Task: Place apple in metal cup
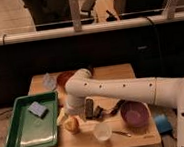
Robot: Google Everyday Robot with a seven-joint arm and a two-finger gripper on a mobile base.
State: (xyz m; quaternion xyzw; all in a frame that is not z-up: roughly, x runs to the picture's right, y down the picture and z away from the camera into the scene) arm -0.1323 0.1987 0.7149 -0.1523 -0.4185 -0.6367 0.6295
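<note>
The apple (71, 125), small and yellow-orange with a reddish blush, sits on the wooden table (111, 75) just right of the green tray. My gripper (65, 116) hangs from the white arm's wrist directly above and slightly left of the apple, well clear of it. A dark upright cylinder (90, 108), likely the metal cup, stands just right of the apple, close to the wrist. The arm (123, 90) reaches in from the right and hides part of the table behind it.
A green tray (23, 139) holding a blue sponge (38, 109) is at the left. An orange-brown bowl (63, 80) and a clear item (48, 81) sit at the back left. A purple bowl (135, 114), a white cup (102, 131) and a blue object (162, 124) are to the right.
</note>
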